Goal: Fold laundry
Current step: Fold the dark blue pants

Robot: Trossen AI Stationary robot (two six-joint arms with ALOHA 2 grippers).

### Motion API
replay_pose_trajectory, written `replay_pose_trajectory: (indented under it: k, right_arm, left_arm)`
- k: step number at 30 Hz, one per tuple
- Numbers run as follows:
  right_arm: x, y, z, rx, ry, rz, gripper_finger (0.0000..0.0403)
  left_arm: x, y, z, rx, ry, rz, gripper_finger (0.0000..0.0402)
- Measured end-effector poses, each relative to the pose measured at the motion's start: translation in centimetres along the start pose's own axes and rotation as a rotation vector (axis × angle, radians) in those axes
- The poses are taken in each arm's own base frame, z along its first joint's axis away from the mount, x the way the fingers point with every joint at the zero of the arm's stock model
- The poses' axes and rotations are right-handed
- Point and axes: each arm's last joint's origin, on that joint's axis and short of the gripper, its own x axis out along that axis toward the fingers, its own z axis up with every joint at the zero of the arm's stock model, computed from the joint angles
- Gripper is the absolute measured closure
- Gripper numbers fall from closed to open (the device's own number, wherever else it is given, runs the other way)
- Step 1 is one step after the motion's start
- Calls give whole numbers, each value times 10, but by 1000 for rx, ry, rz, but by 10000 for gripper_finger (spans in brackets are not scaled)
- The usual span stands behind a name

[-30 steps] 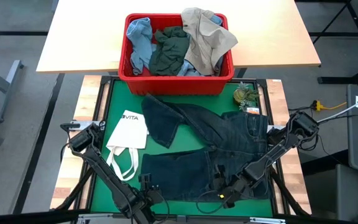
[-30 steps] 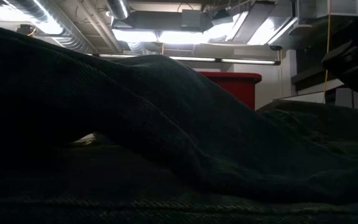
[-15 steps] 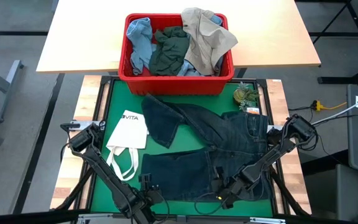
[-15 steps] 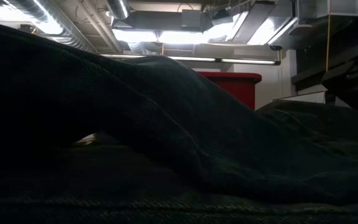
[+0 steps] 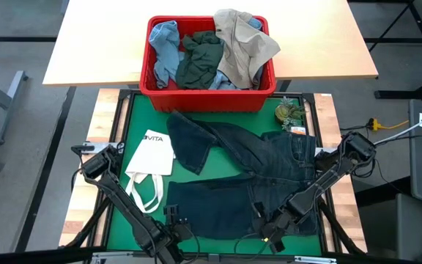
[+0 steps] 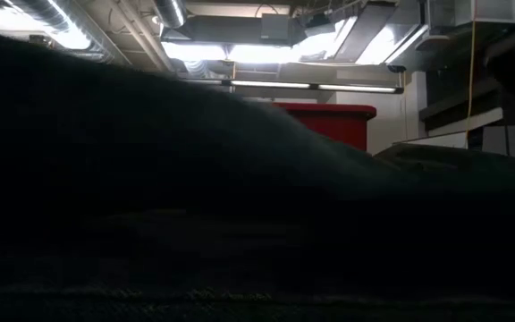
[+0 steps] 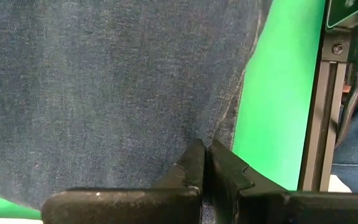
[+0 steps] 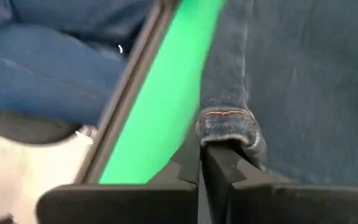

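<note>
On the green surface [image 5: 130,117], seen from above:

Jeans: the dark navy jeans [image 5: 251,165] lie spread across the middle and right of the mat, one leg reaching toward the red bin, the other lying along the near edge.

Left gripper: the left gripper [image 7: 204,158] sits at the near edge, at the left end of the lower leg. In its wrist view the jaws are pressed together, pinching the denim edge.

Right gripper: the right gripper [image 8: 200,152] is at the near edge, further right along the same leg. Its jaws are closed tight on a rolled, stitched fold of the jeans.

Red bin: the red bin [image 5: 152,84] stands at the far end of the mat, touching a pale wooden table behind it.

Other laundry: inside the bin, a light blue piece [image 5: 163,44] on the left, a dark green-grey piece [image 5: 200,59] in the middle, a beige piece [image 5: 244,40] on the right, draped over the rim.

Tote bag: a white tote bag [image 5: 152,154] with black lettering lies flat left of the jeans, handles toward the near edge.

Low view: dark denim fills the lower part; the bin's red rim shows beyond it.
</note>
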Motion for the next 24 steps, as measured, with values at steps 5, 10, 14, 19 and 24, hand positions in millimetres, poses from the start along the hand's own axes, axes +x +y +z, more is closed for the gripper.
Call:
replay_pose_trajectory:
  k: [5,10,14,19,24]
  right_arm:
    - [-1,-6,-10,3,113,-57,388]
    - [-1,-6,-11,3,116,-59,387]
    - [0,-5,-10,4,114,-31,386]
    - [0,-4,-10,-19,128,4,383]
    - [0,-2,-8,-23,112,52,349]
  left_arm:
    - [0,-1,1,-6,-3,-13,397]
    - [1,-1,2,-30,45,-57,382]
    - [3,1,4,-86,87,-79,341]
    - [4,2,6,-87,92,-81,285]
    - [4,2,7,-87,87,-84,246]
